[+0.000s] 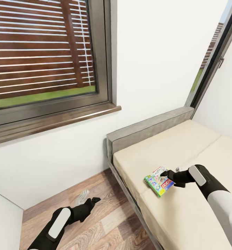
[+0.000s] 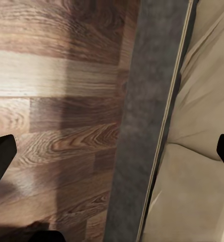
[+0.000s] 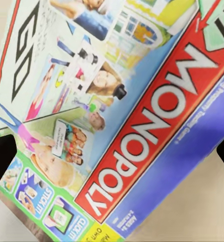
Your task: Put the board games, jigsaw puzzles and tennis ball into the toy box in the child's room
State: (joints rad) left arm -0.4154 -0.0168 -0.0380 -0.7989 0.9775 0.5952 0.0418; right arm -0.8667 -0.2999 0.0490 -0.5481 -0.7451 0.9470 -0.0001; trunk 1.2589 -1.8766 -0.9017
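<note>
A Monopoly board game box [image 1: 159,181] is held over the beige mattress [image 1: 185,208], close to the bed's near edge. My right gripper [image 1: 163,173] holds the box, its fingers wide apart. In the right wrist view the colourful lid [image 3: 142,126] sits between the two dark fingertips [image 3: 1,161], which stand wide apart with the box held. Low over the wooden floor beside the bed, my left gripper [image 1: 96,199] is open and empty; the left wrist view has its open gripper [image 2: 112,151] above the floorboards and the grey bed frame [image 2: 142,126].
The bed has a grey headboard [image 1: 150,128] against the white wall. A large window with slatted blinds [image 1: 42,52] and a dark sill [image 1: 56,121] is at the left. Wooden floor [image 1: 95,229] runs between wall and bed. A white surface [image 1: 2,225] sits at lower left.
</note>
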